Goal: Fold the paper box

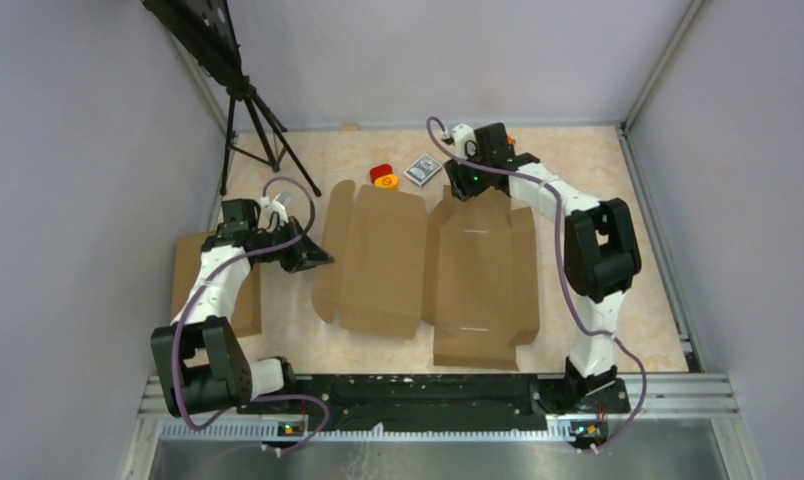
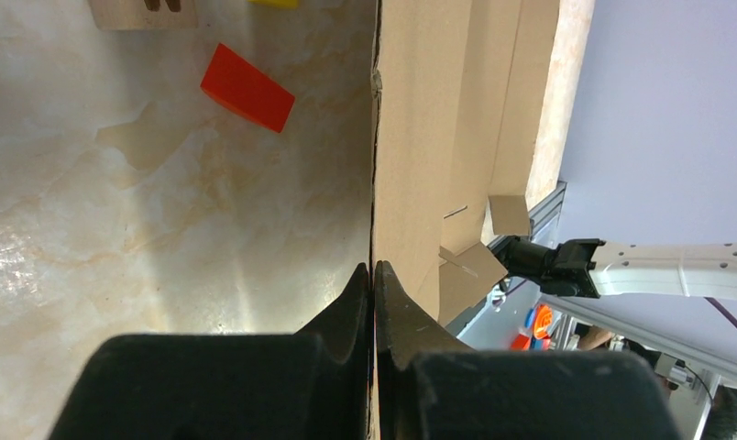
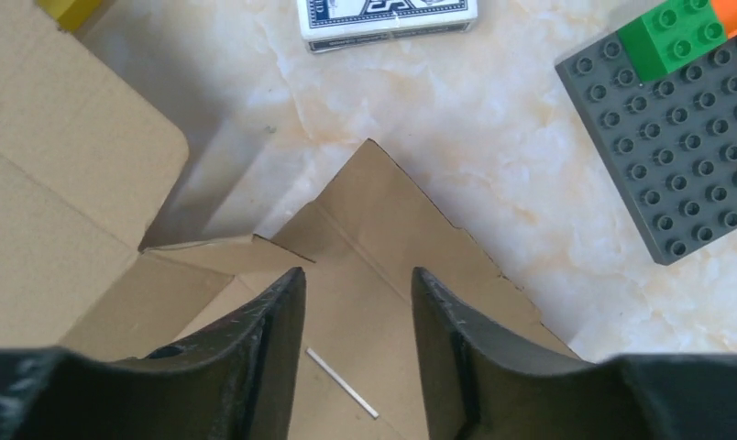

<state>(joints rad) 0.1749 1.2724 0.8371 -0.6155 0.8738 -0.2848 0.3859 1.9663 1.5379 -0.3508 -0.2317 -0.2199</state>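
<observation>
The paper box (image 1: 378, 260) lies in the middle of the table as a large brown die-cut sheet, its left side flap tilted up. My left gripper (image 1: 318, 258) is at that flap's outer edge. In the left wrist view the gripper (image 2: 373, 268) is shut, with the thin cardboard edge (image 2: 438, 137) running straight in between its fingers. My right gripper (image 1: 465, 188) hovers over the sheet's far edge. In the right wrist view the gripper (image 3: 356, 272) is open above a pointed flap (image 3: 383, 220) with a narrow slot, and nothing is between its fingers.
A second brown box (image 1: 193, 265) sits at the left under my left arm. A red and yellow toy (image 1: 383, 176) and a card deck (image 1: 422, 170) lie beyond the sheet. A grey studded baseplate (image 3: 676, 137) is close to my right gripper. A tripod (image 1: 253, 110) stands at the back left.
</observation>
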